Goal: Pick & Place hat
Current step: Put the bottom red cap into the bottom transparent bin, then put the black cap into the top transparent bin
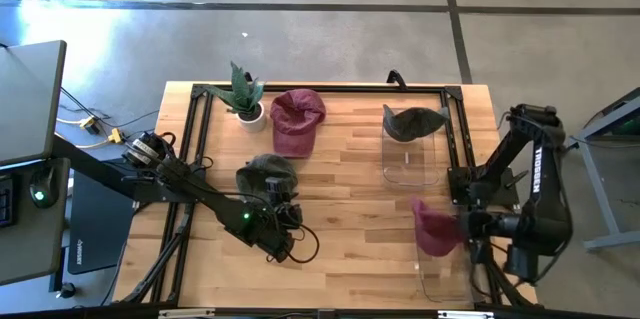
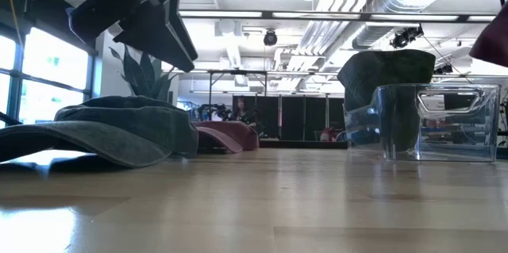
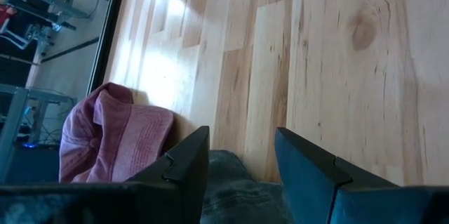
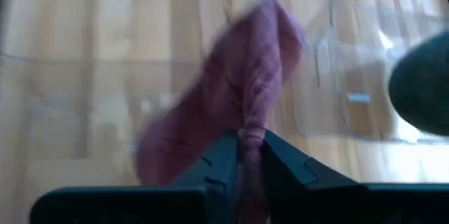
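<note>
My left gripper (image 1: 278, 199) (image 3: 242, 161) is open and hovers just above a dark green hat (image 1: 262, 173) (image 2: 103, 130), which lies flat on the table; its cloth (image 3: 235, 192) shows between the fingers. In the low view the left gripper (image 2: 139, 19) stands clear above this hat. My right gripper (image 1: 462, 227) (image 4: 251, 155) is shut on a maroon hat (image 1: 435, 229) (image 4: 231, 90) above the near clear bin (image 1: 447, 269). A second maroon hat (image 1: 297, 119) (image 3: 112, 140) lies on the table. Another dark green hat (image 1: 412, 121) (image 2: 387, 70) stands in the far clear bin (image 1: 410, 154). My right gripper pinches a bunched fold of the maroon hat's cloth (image 4: 254, 129) between its two fingers, coming down at a slant from the table's right side. The hat is lifted clear and spreads out beyond the fingers over the near clear bin.
A small potted plant (image 1: 243, 94) stands at the far left of the table, next to the lying maroon hat. A black frame (image 1: 320, 87) runs along the table's far edge and sides. Bare wood (image 1: 350, 229) lies between the two arms.
</note>
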